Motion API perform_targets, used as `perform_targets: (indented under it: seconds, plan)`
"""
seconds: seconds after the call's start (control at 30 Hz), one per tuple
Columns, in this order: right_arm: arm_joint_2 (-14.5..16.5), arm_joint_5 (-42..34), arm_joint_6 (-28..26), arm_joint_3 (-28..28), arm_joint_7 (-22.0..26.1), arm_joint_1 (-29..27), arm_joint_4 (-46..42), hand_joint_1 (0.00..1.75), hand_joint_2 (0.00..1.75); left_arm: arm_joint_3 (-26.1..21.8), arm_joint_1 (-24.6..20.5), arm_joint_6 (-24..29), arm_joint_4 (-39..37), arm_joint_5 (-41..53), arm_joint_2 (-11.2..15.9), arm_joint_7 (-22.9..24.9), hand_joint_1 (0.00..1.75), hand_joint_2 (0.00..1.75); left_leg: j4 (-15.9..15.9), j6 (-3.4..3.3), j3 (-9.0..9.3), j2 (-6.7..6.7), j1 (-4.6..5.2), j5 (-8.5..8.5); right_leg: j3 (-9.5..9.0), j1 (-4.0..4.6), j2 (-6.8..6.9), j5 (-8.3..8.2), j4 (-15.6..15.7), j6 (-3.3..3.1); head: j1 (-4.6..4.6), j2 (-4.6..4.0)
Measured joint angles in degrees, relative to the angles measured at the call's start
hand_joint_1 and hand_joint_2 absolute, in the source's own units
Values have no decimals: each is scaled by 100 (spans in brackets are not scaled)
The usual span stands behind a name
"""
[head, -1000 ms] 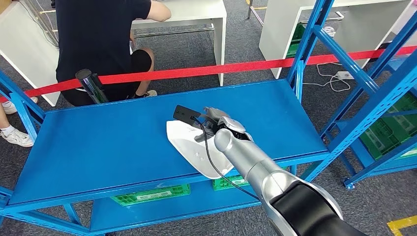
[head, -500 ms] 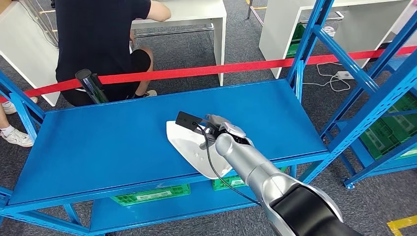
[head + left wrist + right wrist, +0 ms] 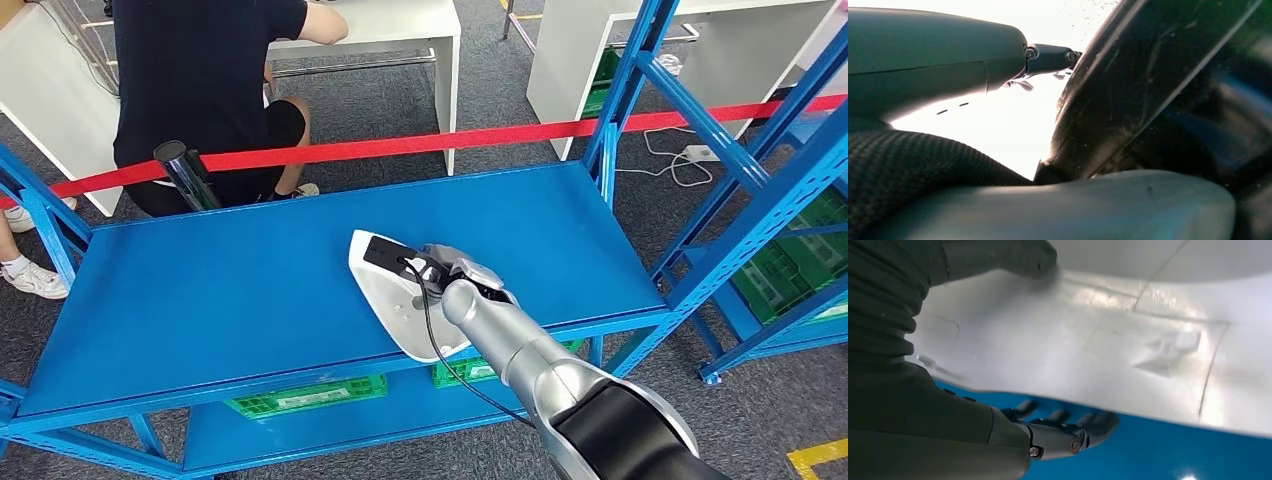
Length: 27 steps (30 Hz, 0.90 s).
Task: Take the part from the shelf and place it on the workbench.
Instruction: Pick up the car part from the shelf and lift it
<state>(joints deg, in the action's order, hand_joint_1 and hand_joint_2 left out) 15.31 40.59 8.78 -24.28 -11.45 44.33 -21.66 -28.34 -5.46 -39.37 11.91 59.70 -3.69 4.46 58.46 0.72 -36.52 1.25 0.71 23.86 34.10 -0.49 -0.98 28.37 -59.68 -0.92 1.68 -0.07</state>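
The part [image 3: 398, 300] is a white curved plastic shell. It lies near the front edge of the blue shelf [image 3: 230, 290], right of the middle. My right hand [image 3: 456, 276] grips its right side. In the right wrist view the thumb [image 3: 1013, 257] presses on the white part [image 3: 1098, 340], and the dark fingers [image 3: 1068, 432] lie under it, just above the blue surface. The left wrist view has my left hand [image 3: 933, 55] close up against bright light, and its fingers cannot be made out.
A red tape [image 3: 450, 140] runs behind the shelf, hung from a black post [image 3: 185, 172]. A person in black [image 3: 200, 90] sits beyond it at a white desk. Blue uprights [image 3: 625, 90] stand at the right. Green crates [image 3: 305, 394] sit on the lower level.
The part's far end now shows beyond the black camera mount on my right wrist. My right hand has shifted slightly toward the shelf's front edge.
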Motion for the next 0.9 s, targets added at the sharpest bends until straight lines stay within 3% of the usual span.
perform_targets:
  seconds: [0.9]
  plan:
    - [-11,-90,-63,2,-88,-14,0,175,175,-2,-7,-1,3,69,-14,-1,0,0,1,-6,43,0,0,22,-50,0,-1,15,13,8,0,0]
